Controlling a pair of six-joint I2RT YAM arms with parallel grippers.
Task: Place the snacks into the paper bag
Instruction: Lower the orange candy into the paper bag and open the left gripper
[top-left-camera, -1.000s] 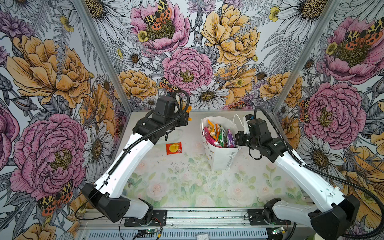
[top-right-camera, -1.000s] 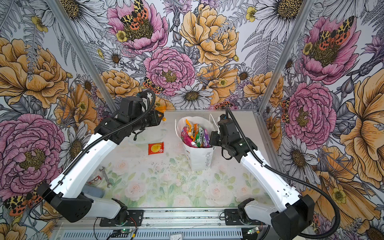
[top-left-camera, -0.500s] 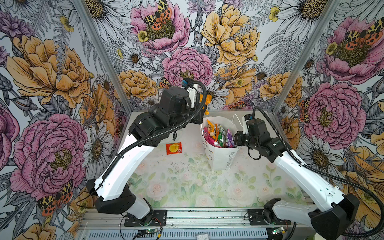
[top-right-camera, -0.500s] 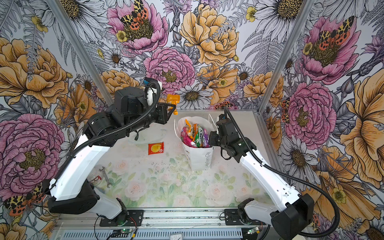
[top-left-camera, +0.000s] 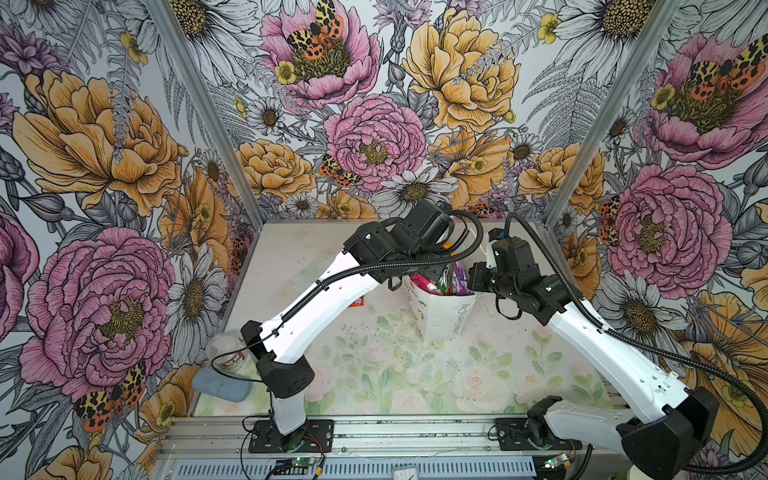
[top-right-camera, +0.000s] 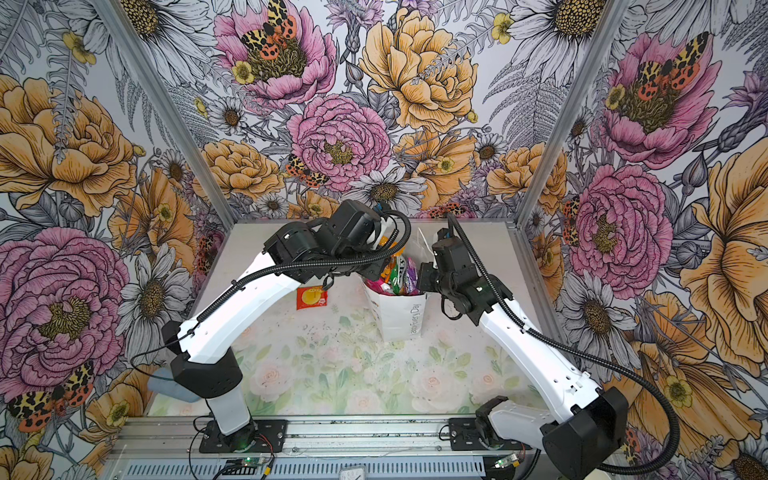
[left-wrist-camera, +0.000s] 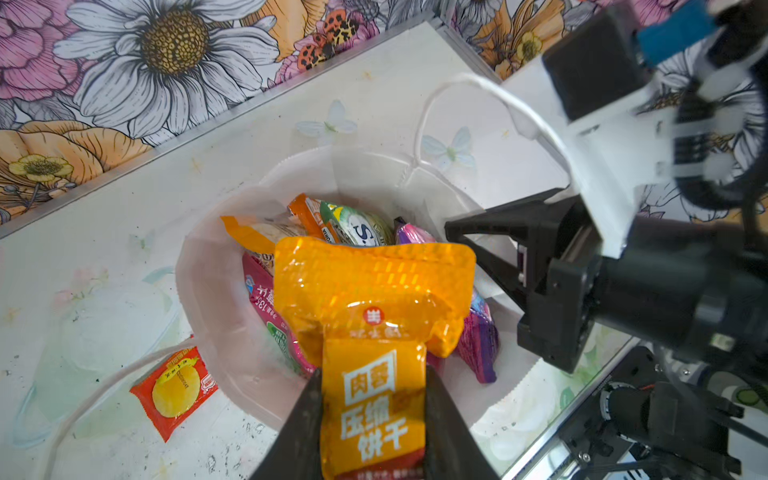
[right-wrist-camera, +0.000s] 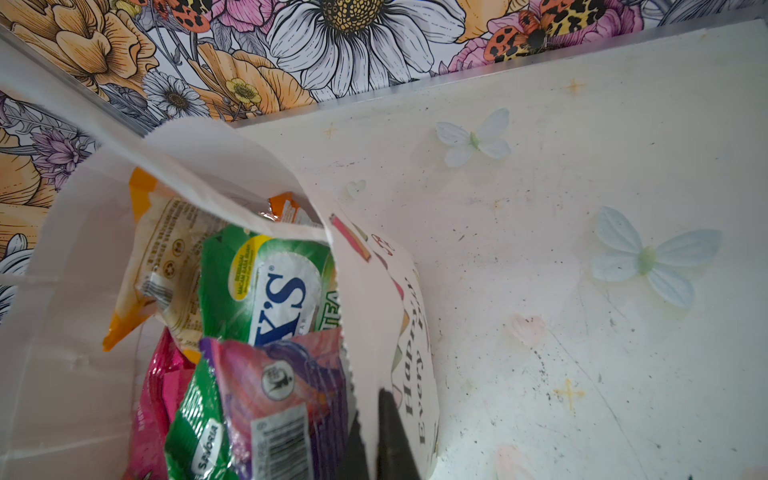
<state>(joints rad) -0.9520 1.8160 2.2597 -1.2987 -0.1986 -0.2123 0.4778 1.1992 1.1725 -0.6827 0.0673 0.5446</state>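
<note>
Orange packet (left-wrist-camera: 374, 291) (left end effector (left-wrist-camera: 372, 384)) now above bag (left-wrist-camera: 208, 274).

The paper bag (top-right-camera: 401, 320) stands upright toward the back edge of the surface (top-right-camera: 332, 374), right of centre, with packets (right-wrist-camera: 257, 291) inside. My left pincer (left-wrist-camera: 372, 386) holds a snack packet (left-wrist-camera: 374, 291) over its mouth. My right pincer (right-wrist-camera: 372, 415) grips its right wall. A loose packet (top-right-camera: 311, 298) lies just left of the bag. A cup (top-left-camera: 226, 349) and a case (top-left-camera: 222, 384) sit near the front-left corner.

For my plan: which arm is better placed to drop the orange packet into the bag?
Left: the left gripper holds the orange packet above the paper bag; the right gripper pinches its rim.
</note>
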